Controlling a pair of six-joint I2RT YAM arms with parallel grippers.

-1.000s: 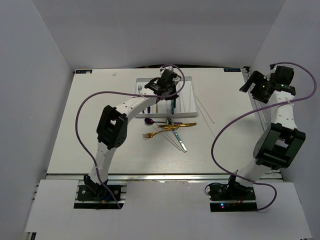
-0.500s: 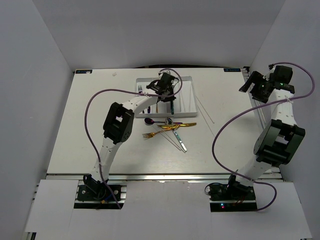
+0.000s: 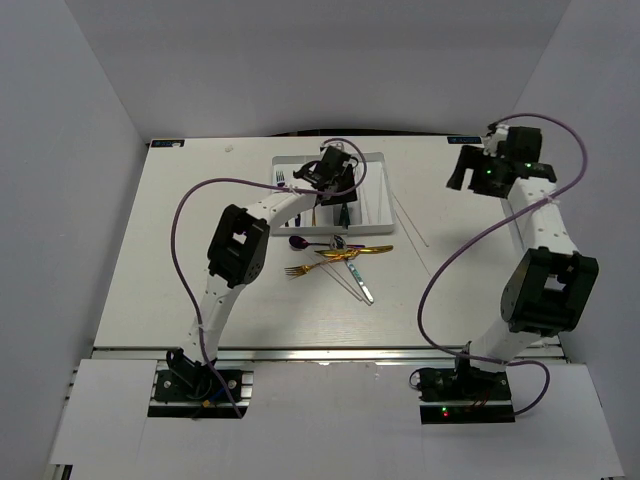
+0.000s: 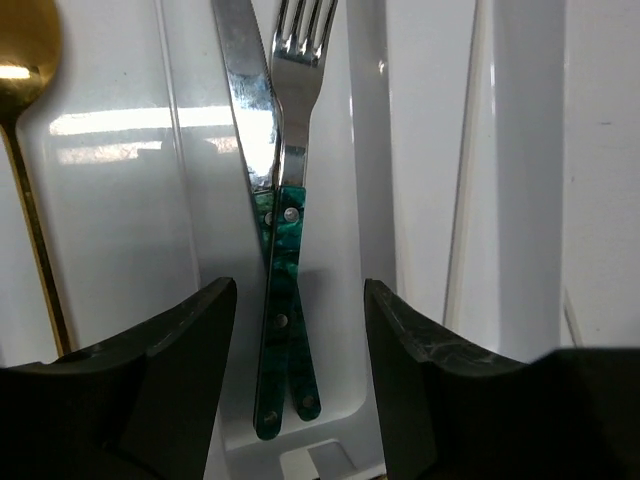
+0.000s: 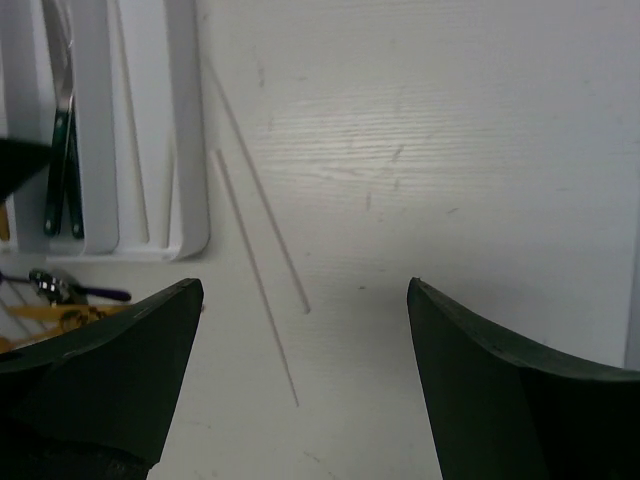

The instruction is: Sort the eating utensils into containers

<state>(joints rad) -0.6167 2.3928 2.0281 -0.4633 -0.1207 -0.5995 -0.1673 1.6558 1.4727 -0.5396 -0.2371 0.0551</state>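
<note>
My left gripper (image 3: 338, 192) hangs open and empty over the white tray (image 3: 378, 168). In the left wrist view its jaws (image 4: 298, 290) straddle a teal-handled knife (image 4: 250, 110) and a teal-handled fork (image 4: 302, 70), which lie crossed in one compartment. A gold spoon (image 4: 25, 60) lies in the compartment to the left, a white chopstick (image 4: 465, 200) in one to the right. My right gripper (image 3: 468, 172) is open and empty above the table's back right. Under it (image 5: 305, 290) lie two white chopsticks (image 5: 256, 185) (image 5: 258, 278) on the table beside the tray (image 5: 185, 150).
A loose pile lies on the table in front of the tray: a purple spoon (image 3: 298, 242), a gold fork (image 3: 300, 270), a gold utensil (image 3: 358, 250) and a teal-handled utensil (image 3: 361, 287). White walls enclose the table on the left, back and right.
My right gripper has swung left from the right wall to over the table's back right. My left gripper has stayed over the tray, shifting only slightly.
</note>
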